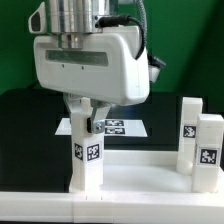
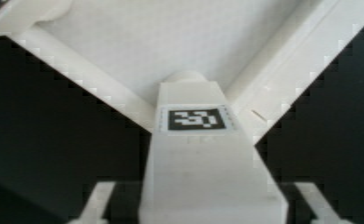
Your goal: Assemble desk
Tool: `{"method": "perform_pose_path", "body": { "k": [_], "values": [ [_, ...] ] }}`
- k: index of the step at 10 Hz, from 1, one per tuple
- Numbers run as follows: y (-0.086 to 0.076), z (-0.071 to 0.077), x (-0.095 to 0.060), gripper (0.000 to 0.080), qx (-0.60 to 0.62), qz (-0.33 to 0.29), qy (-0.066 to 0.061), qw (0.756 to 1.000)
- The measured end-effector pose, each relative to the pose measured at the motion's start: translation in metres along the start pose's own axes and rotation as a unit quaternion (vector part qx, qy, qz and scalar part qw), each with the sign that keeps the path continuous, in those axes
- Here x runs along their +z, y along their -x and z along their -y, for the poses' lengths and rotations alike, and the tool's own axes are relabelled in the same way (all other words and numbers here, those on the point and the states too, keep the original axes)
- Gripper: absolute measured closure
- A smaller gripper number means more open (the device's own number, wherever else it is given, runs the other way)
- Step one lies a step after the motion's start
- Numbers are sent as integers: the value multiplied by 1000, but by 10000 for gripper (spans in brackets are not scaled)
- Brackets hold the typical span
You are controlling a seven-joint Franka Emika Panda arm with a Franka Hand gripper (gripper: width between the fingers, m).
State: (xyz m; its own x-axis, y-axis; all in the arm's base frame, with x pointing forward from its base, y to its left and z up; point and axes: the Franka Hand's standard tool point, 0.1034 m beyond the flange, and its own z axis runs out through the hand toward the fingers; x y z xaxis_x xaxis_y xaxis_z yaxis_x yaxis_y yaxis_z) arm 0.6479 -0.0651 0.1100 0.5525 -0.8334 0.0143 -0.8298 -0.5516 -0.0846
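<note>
The white rimmed tabletop [image 1: 140, 172] lies flat at the front; the wrist view shows one of its corners [image 2: 152, 40]. A white square leg [image 1: 88, 160] with tags stands upright at the corner on the exterior view's left. In the wrist view the leg [image 2: 200, 150] points at that corner, its tag facing the camera. My gripper [image 1: 85, 118] is over the leg's top. Its fingers [image 2: 104, 198] stand on either side of the leg and are closed on it, so it is holding the leg. Two more legs [image 1: 190, 125] [image 1: 208, 150] stand upright at the exterior view's right.
The marker board [image 1: 118, 127] lies flat on the black table behind the leg. A long white bar [image 1: 40, 208] runs along the front edge of the exterior view. A green wall is at the back.
</note>
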Motion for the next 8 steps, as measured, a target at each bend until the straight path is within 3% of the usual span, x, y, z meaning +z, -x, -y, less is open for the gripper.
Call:
{"method": "perform_pose_path", "body": {
  "k": [2,4,5,8],
  "values": [
    [0,0,0,509,-33,0,0,999],
    [3,0,1,203,-79,1,1,997],
    [3,0,1,166,-146,0,2,989],
    [5,2,1,152,-287,-4,3,958]
  ]
}}
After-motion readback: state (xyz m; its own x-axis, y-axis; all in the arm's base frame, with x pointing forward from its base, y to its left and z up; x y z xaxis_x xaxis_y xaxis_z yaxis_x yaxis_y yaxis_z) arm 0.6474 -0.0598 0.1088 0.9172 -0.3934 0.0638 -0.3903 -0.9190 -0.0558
